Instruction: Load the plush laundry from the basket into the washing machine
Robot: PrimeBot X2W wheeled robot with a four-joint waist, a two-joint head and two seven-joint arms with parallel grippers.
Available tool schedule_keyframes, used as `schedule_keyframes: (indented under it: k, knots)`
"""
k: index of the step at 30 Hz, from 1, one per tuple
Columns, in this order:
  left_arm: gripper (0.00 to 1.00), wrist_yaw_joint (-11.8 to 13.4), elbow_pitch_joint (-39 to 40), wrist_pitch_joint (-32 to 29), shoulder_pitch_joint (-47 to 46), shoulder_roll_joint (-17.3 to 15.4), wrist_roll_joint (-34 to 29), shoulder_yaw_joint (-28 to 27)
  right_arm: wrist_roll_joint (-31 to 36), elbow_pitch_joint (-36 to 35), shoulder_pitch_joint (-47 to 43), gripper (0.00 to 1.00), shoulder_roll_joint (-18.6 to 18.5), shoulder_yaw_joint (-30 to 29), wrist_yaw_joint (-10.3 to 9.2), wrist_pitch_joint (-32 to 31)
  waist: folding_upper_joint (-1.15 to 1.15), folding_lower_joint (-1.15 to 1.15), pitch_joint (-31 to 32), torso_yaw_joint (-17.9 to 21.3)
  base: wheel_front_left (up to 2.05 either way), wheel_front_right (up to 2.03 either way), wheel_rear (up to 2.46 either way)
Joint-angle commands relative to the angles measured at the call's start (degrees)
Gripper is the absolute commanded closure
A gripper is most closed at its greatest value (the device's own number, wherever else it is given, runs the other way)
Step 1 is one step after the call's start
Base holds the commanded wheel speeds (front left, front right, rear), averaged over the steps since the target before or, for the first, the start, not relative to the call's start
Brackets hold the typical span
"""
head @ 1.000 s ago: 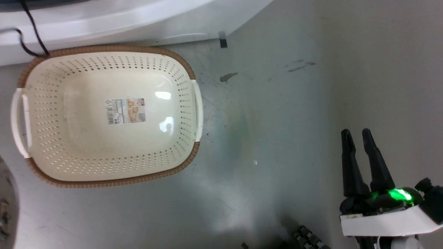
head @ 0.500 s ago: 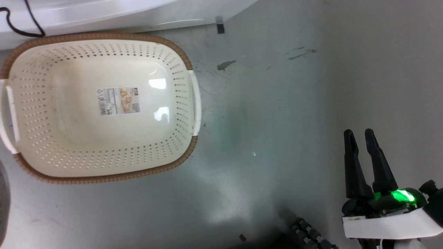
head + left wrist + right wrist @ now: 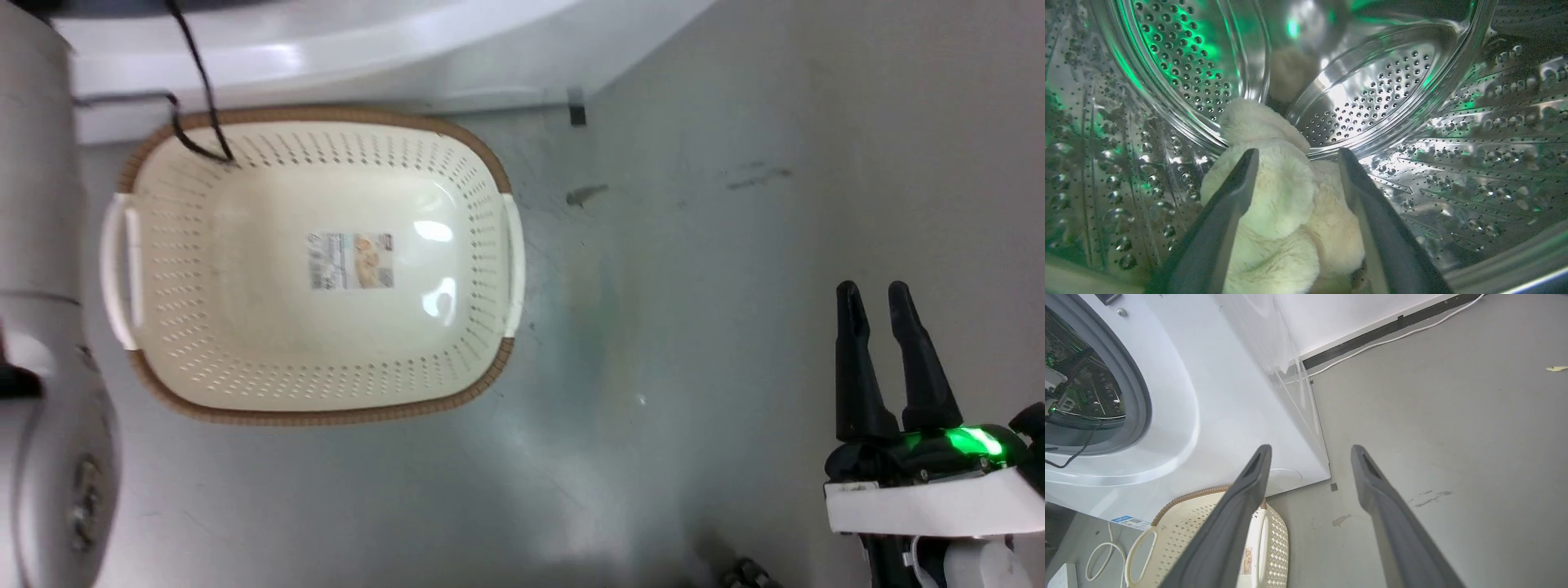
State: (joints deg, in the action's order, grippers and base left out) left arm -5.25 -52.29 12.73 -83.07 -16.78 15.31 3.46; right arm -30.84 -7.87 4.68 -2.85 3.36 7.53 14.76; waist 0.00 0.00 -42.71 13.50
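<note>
A: Well, the head view first. What's there?

B: The basket (image 3: 326,416) sits on the grey floor (image 3: 694,245) at centre left, its bare bottom showing a label sticker (image 3: 351,261). The washing machine (image 3: 326,49) runs white along the top edge, and a black cable (image 3: 200,73) hangs from it over the basket's far rim. A pale forearm (image 3: 41,204) fills the left edge.

A: And the right hand (image 3: 872,287)?

B: Lower right, well apart from the basket, with a green light (image 3: 967,441) at its base. Its two dark fingers point up the frame with a narrow gap, and nothing is between them.

A: The left wrist view?

B: That looks into the steel drum (image 3: 1392,94), all perforations and green glints. The plush laundry (image 3: 1282,196) lies at lower centre on the drum wall. The left hand (image 3: 1297,152) has its fingers spread, astride one fluffy lobe.

A: Pressing it?

B: No, the fur bulges loosely between them.

A: The right wrist view?

B: The same parted fingers frame bare floor. The washer's grey-ringed port (image 3: 1141,396) is at upper left, the basket's corner is at the bottom, and a white cord (image 3: 1392,337) runs along the wall at the top.
</note>
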Motion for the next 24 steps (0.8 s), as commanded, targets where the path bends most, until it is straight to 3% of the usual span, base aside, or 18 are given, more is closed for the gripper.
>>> schedule_keyframes:
  k: [1, 15, 24]
  knots:
    - [0.00, -0.25, -0.43, 0.38, 1.77, 0.45, 0.18, 0.38, 0.49, 0.23, 1.00, 0.00, -0.03, -0.25, -0.04, 0.24, 0.00, 0.00, 2.54, -1.59, 0.00, 0.00, 0.00]
    - [0.00, -0.91, -1.34, 2.02, 17.21, 5.52, -1.20, 5.68, 4.52, 4.32, 0.26, 0.00, -0.03, -1.94, -0.04, 0.24, 0.00, 0.00, 17.93, -6.94, 0.00, 0.00, 0.00]
    - [0.00, -0.37, 1.64, 2.23, 28.70, 9.04, 1.24, 5.11, 6.31, 7.39, -2.07, 0.00, -0.03, -1.88, -0.04, 0.24, 0.00, 0.00, 27.52, -9.41, 0.00, 0.00, 0.00]
